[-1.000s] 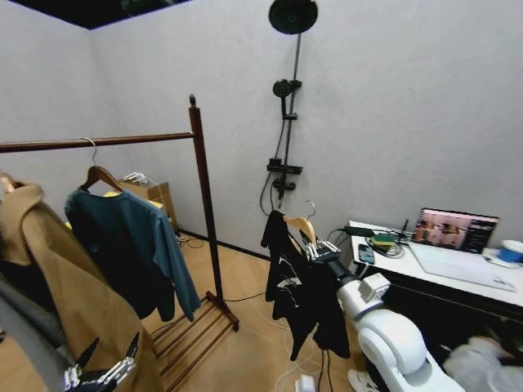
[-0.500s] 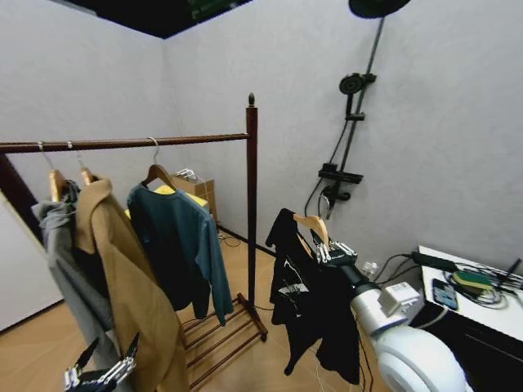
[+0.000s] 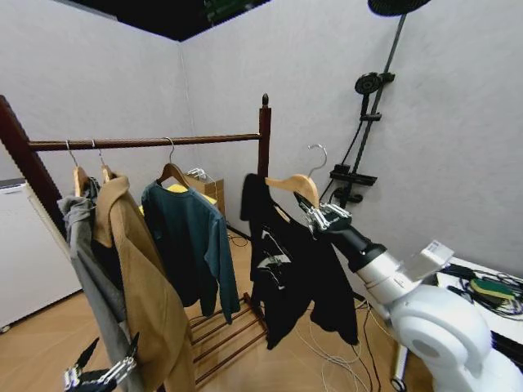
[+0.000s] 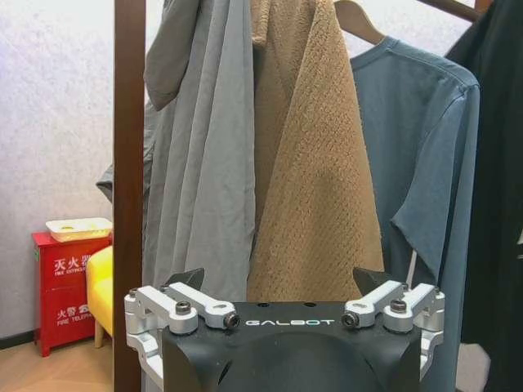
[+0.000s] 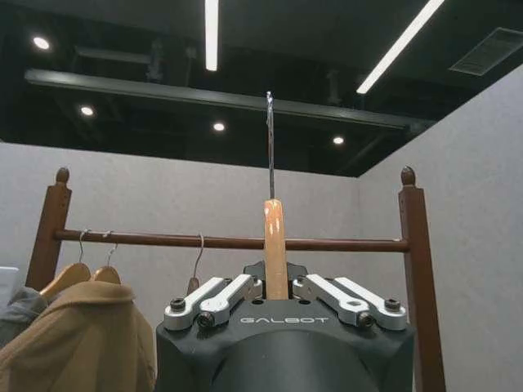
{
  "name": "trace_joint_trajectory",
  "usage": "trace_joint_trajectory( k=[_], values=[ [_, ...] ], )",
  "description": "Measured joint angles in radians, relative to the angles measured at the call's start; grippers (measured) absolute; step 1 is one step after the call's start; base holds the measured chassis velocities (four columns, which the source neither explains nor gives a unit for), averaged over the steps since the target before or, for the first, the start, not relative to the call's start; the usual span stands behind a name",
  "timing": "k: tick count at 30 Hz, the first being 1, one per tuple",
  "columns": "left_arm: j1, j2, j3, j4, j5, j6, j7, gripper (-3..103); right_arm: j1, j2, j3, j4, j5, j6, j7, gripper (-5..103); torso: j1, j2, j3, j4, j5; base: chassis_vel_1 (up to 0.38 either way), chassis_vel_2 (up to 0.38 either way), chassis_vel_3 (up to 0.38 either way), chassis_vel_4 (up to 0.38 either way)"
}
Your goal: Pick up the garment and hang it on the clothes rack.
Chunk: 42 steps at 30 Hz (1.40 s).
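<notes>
The garment (image 3: 294, 265), a black T-shirt, hangs from a light wooden hanger (image 3: 288, 184) held up in the air. My right gripper (image 3: 321, 216) is shut on the hanger's right shoulder. The hanger's metal hook (image 3: 315, 155) sits just right of the clothes rack's right post (image 3: 264, 143), at about the height of its bar (image 3: 147, 142). In the right wrist view the hanger (image 5: 274, 245) stands between the shut fingers of the right gripper (image 5: 276, 291), in front of the rack bar (image 5: 229, 242). My left gripper (image 3: 102, 372) hangs low at the left, open (image 4: 286, 300) and holding nothing.
On the bar hang a teal shirt (image 3: 189, 237), a tan coat (image 3: 140, 282) and a grey garment (image 3: 88, 261). A shower fixture (image 3: 366, 106) is on the back wall, a white cabinet (image 3: 24, 245) at the left, a desk with cables (image 3: 482, 287) at the right.
The whole view has swung left, so more of the rack shows. My right gripper has lifted the hanger and garment higher, closer to the rack's right post.
</notes>
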Motion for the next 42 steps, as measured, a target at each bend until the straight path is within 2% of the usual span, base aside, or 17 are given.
trace_joint_trajectory(
  k=[1, 3, 4, 6, 10, 13, 15, 19, 21, 24, 37, 40, 42],
  values=[
    [0.0, 0.0, 0.0, 0.0, 0.0, 0.0, 0.0, 100, 0.0, 0.0, 0.0, 0.0, 0.0, 0.0, 0.0, 10, 0.0, 0.0, 0.0, 0.0, 0.0, 0.0, 0.0, 0.0, 0.0],
    [0.0, 0.0, 0.0, 0.0, 0.0, 0.0, 0.0, 100, 0.083, -0.012, -0.02, -0.08, 0.014, 0.024, -0.078, 10, 0.0, 0.0, 0.0, 0.0002, -0.0006, 0.0, 0.0, 0.0, 0.0],
    [0.0, 0.0, 0.0, 0.0, 0.0, 0.0, 0.0, 100, 0.083, -0.012, -0.02, -0.08, 0.014, 0.024, -0.078, 10, 0.0, 0.0, 0.0, 0.0002, -0.0006, 0.0, 0.0, 0.0, 0.0],
    [0.0, 0.0, 0.0, 0.0, 0.0, 0.0, 0.0, 100, 0.186, -0.023, -0.057, -0.18, 0.015, 0.04, -0.142, 10, 0.0, 0.0, 0.0, 0.0, -0.0003, 0.0, 0.0, 0.0, 0.0],
    [0.0, 0.0, 0.0, 0.0, 0.0, 0.0, 0.0, 100, 0.272, -0.026, -0.11, -0.273, 0.016, 0.053, -0.183, 10, 0.0, 0.0, 0.0, 0.0, -0.0006, 0.0, 0.0, 0.0, 0.0],
    [0.0, 0.0, 0.0, 0.0, 0.0, 0.0, 0.0, 100, 0.348, -0.021, -0.172, -0.344, 0.016, 0.065, -0.21, 10, 0.0, 0.0, 0.0, 0.0001, -0.0002, 0.0, 0.0, 0.0, 0.0],
    [0.0, 0.0, 0.0, 0.0, 0.0, 0.0, 0.0, 100, 0.445, -0.003, -0.255, -0.417, 0.01, 0.076, -0.234, 10, 0.0, 0.0, 0.0, -0.0001, -0.0003, 0.0, 0.0, 0.0, 0.0],
    [0.0, 0.0, 0.0, 0.0, 0.0, 0.0, 0.001, 100, 0.526, 0.013, -0.324, -0.476, -0.01, 0.081, -0.263, 10, 0.0, 0.0, 0.0, 0.0003, -0.0006, 0.0, 0.0, 0.0, 0.0],
    [0.0, 0.0, 0.0, 0.0, 0.0, 0.0, 0.0, 100, 0.604, 0.032, -0.403, -0.535, -0.029, 0.088, -0.301, 10, 0.0, 0.0, 0.0, 0.0003, -0.0006, 0.0, 0.0, 0.0, 0.0],
    [0.0, 0.0, 0.0, 0.0, 0.0, 0.0, 0.0, 100, 0.659, 0.049, -0.46, -0.588, -0.06, 0.096, -0.342, 10, 0.0, 0.0, 0.0, 0.0001, -0.0008, 0.0, 0.0, 0.0, 0.0],
    [0.0, 0.0, 0.0, 0.0, 0.0, 0.0, 0.0, 100, 0.842, 0.143, -0.622, -0.835, -0.11, 0.105, -0.36, 10, 0.0, 0.0, 0.0, 0.0001, -0.0003, 0.0, 0.0, 0.0, 0.0],
    [0.0, 0.0, 0.0, 0.0, 0.0, 0.0, 0.0, 100, 0.913, 0.177, -0.668, -0.91, -0.13, 0.125, -0.392, 10, 0.0, 0.0, 0.0, -0.0002, -0.0005, 0.0, 0.0, 0.0, 0.0],
    [0.0, 0.0, 0.0, 0.0, 0.0, 0.0, 0.0, 100, 0.974, 0.223, -0.708, -0.979, -0.157, 0.165, -0.424, 10, 0.0, 0.0, 0.0, 0.0, -0.0005, 0.0, 0.0, 0.0, 0.0]
  ],
)
